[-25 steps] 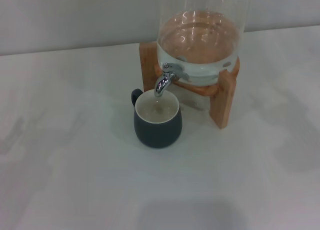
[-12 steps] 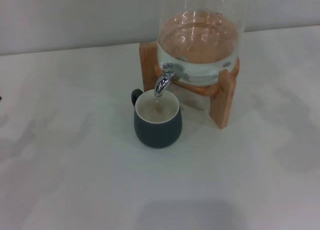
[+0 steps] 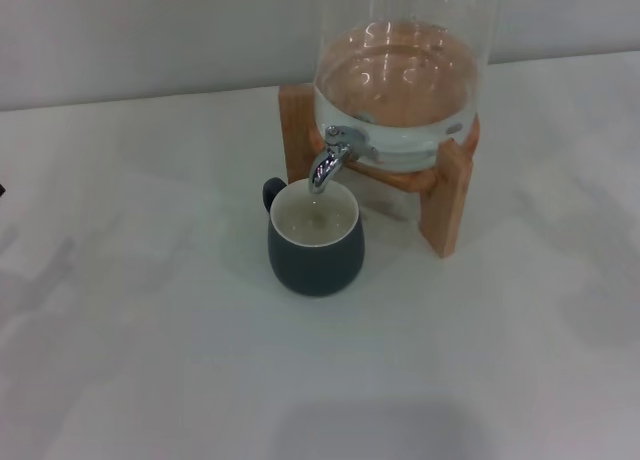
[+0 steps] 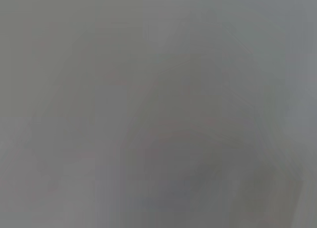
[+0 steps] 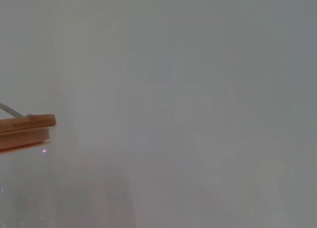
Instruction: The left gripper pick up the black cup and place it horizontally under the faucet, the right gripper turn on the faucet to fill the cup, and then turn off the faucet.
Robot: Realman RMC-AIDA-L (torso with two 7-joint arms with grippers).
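Already the black cup (image 3: 315,242) stands upright under the faucet (image 3: 330,161), but neither the left gripper nor the right gripper shows, so direction, nearness and finger state cannot be told.

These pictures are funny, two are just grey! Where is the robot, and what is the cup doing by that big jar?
The pictures come from three cameras on a robot with two arms. One camera sits on its head and looks down at a white table. The other two sit on its wrists. The left wrist camera shows only grey blur. The right wrist camera shows mostly blank grey and a wooden lid at the edge. Neither gripper can be seen, and nothing is held. On the table stands a glass water dispenser on a wooden stand. The black cup stands upright under the faucet.
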